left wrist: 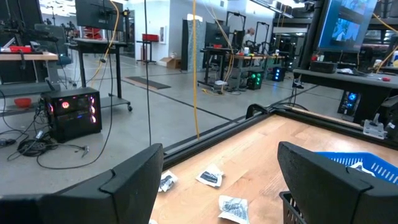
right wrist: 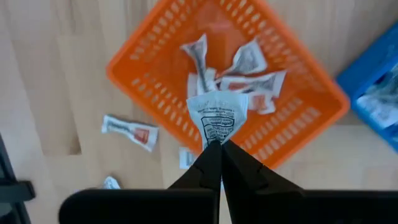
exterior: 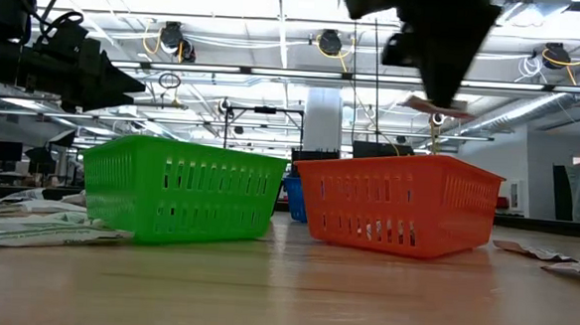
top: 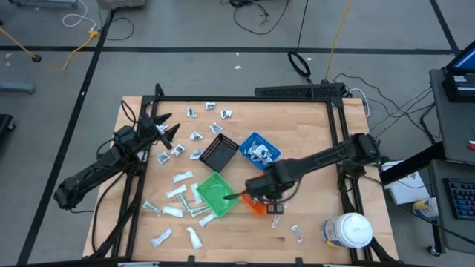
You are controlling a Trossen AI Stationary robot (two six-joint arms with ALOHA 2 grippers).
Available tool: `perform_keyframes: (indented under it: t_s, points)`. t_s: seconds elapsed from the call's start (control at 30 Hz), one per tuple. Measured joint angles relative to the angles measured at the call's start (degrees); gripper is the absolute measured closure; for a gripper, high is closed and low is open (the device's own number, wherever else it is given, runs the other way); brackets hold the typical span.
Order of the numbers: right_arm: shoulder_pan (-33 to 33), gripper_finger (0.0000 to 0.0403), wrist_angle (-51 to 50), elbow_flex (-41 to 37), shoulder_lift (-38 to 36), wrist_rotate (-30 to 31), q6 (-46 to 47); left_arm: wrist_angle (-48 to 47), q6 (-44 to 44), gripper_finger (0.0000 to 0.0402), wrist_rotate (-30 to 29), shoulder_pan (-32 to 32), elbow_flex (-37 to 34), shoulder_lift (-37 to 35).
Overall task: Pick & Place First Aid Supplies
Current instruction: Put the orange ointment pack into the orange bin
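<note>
My right gripper (right wrist: pixel 217 147) is shut on a small white printed packet (right wrist: pixel 219 118) and hangs above the orange bin (right wrist: pixel 230 81), which holds several white packets on its floor. In the high view that gripper (top: pixel 256 194) sits over the orange bin (top: pixel 257 206), just right of the green bin (top: pixel 216 194). The low view shows the packet (exterior: pixel 434 106) above the orange bin (exterior: pixel 397 203). My left gripper (top: pixel 167 126) is open at the table's far left, raised above loose packets (left wrist: pixel 233 208). My right gripper pinches the white packet by its narrow lower edge (right wrist: pixel 215 139) between the two fingertips, coming from above and pointing down. The packet is lifted clear above the orange bin and fans out beyond the fingertips.
Black bin (top: pixel 219 153) and blue bin (top: pixel 259 149) stand mid-table. Loose packets lie scattered at the far left (top: pixel 194 136) and near left (top: pixel 174 211); a few lie near the orange bin (right wrist: pixel 130 130). A large white jar (top: pixel 349 230) stands at the near right corner.
</note>
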Motion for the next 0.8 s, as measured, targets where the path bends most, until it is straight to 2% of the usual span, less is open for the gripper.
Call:
perform_keyframes:
  t_s: [0.17,0.27,0.8]
  points:
    - [-1.81,0.0403,-3.45,7.24,4.03,0.00,-0.70,0.01,0.00,0.0078,0.00,0.00,0.01,0.00]
    - [-2.15,0.0403,-2.94,8.46,5.36,0.08,-1.15,0.00,0.01,0.0078,0.00,0.00,0.00,0.00]
    - [-0.84,0.0403,8.27,-0.06,10.98,1.76,-1.54,0.01,0.00,0.0078,0.01,0.00,0.01,0.00]
